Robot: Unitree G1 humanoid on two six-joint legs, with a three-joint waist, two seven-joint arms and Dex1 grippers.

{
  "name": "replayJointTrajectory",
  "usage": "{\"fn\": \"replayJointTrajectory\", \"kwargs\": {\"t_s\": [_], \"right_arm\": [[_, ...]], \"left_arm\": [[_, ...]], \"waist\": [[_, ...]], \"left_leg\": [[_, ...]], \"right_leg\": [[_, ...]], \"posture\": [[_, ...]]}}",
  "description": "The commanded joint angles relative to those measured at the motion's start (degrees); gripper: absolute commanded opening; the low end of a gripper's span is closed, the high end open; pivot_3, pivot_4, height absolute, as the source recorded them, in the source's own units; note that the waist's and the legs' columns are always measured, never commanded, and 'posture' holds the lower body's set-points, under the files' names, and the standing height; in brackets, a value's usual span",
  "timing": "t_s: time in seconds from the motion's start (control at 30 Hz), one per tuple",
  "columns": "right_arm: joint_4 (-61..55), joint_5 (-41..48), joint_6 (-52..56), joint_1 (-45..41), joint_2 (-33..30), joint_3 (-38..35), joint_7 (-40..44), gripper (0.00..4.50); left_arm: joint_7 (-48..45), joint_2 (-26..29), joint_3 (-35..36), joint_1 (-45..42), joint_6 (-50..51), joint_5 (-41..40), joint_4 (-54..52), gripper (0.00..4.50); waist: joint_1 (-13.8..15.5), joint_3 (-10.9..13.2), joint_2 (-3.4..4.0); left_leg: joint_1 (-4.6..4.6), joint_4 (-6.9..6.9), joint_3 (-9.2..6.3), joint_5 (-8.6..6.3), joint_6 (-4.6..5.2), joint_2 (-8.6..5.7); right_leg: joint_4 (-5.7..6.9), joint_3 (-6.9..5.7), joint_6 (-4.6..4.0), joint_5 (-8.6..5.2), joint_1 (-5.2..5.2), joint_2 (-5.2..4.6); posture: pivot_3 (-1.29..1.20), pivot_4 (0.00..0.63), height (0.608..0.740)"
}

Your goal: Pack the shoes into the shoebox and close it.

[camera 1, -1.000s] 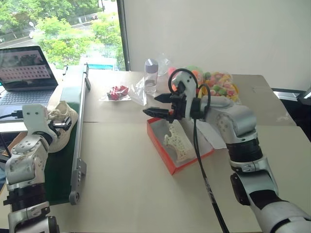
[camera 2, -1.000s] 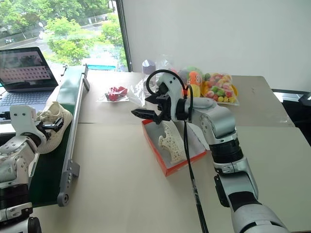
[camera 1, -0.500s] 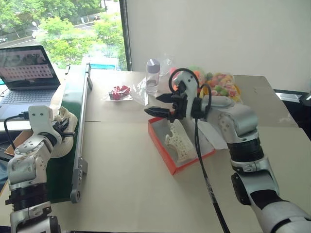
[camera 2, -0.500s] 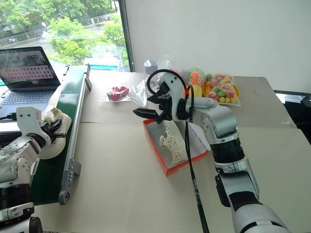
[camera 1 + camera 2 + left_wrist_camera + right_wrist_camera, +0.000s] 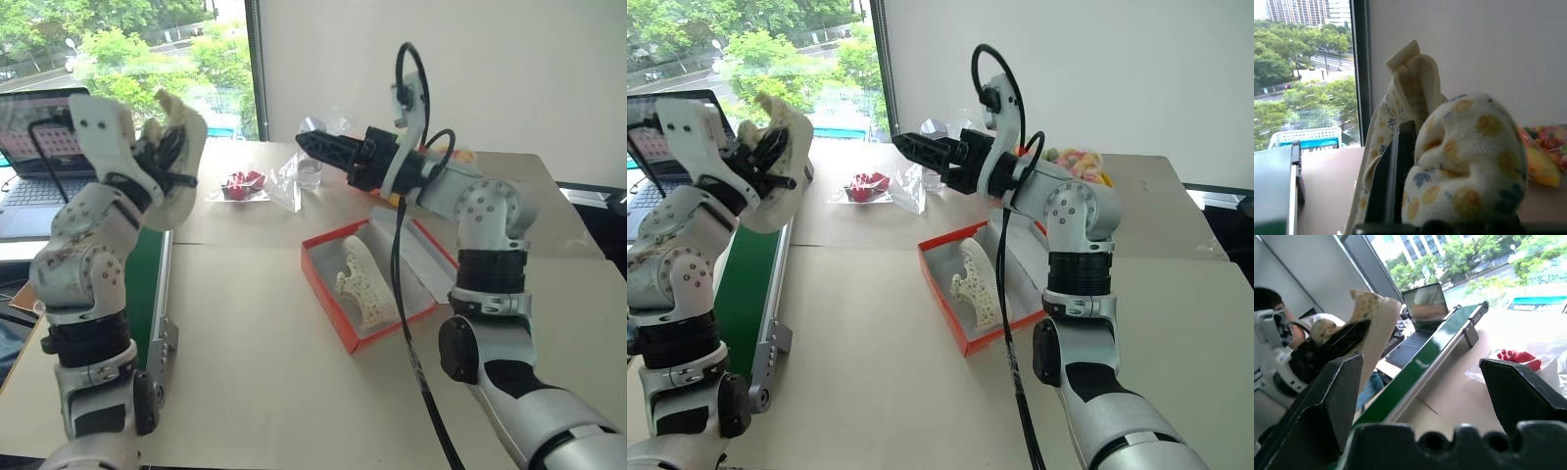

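One cream lattice shoe point(image 5: 364, 286) lies in the open red shoebox point(image 5: 331, 305) on the table. Its lid point(image 5: 431, 257) hangs open at the box's right side. The other shoe point(image 5: 184, 147) is up in the air at the left, above the conveyor. My left gripper point(image 5: 168, 162) is shut on it, and in the left wrist view a black finger point(image 5: 1397, 176) presses against the shoe point(image 5: 1464, 161). My right gripper point(image 5: 312, 147) hangs open and empty above the table beyond the box, pointing left. Its two fingers point(image 5: 1327, 406) stand wide apart.
A long green conveyor point(image 5: 147, 284) runs along the table's left side, with a laptop point(image 5: 39, 147) beyond it. A small red item in clear plastic point(image 5: 240, 186) and a bag of coloured sweets point(image 5: 1083, 162) lie at the back.
My left gripper shut on the shoe and lifted it off the conveyor, up and to the right. My right gripper rose from just over the box and rolled, staying open.
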Motion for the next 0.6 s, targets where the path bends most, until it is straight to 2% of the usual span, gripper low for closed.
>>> {"fn": "replayJointTrajectory", "kwargs": {"t_s": [0.03,0.13,0.33,0.6], "right_arm": [[3.1,5.8,1.4,-4.1,1.2,-8.2,-7.7,4.50],[5.5,8.9,2.5,-5.6,1.7,-12.1,-12.4,4.50],[5.5,11.9,3.8,-5.5,2.2,-13.7,-17.3,4.50],[3.6,14.3,4.7,-4.5,2.0,-13.6,-20.2,4.50]], "left_arm": [[1.5,-3.8,-2.4,-4.6,1.2,-3.0,-4.3,0.21],[0.9,-7.0,-5.8,-6.7,2.3,-4.6,-5.8,0.21],[1.2,-11.9,-9.5,-9.1,2.4,-5.9,-5.4,0.21],[-0.8,-14.4,-13.2,-9.1,1.0,-4.2,-3.5,0.21]], "waist": [[-0.1,0.0,0.00],[-0.4,0.0,0.00],[-0.6,0.0,0.01],[-0.6,0.0,0.01]], "left_leg": [[-0.01,0.00,-0.01,0.01,0.00,0.01],[-0.01,0.00,-0.02,0.02,0.01,0.01],[0.01,0.00,0.00,0.04,0.06,-0.01],[0.01,0.03,0.00,0.08,0.12,-0.05]], "right_leg": [[0.01,-0.01,0.00,0.00,0.00,0.02],[0.01,0.01,0.00,0.00,-0.01,0.05],[0.01,0.16,0.06,-0.04,0.00,0.10],[0.02,0.26,0.33,-0.13,0.00,0.11]], "posture": [[0.00,0.150,0.740],[0.00,0.150,0.740],[0.00,0.150,0.740],[0.00,0.150,0.740]]}}
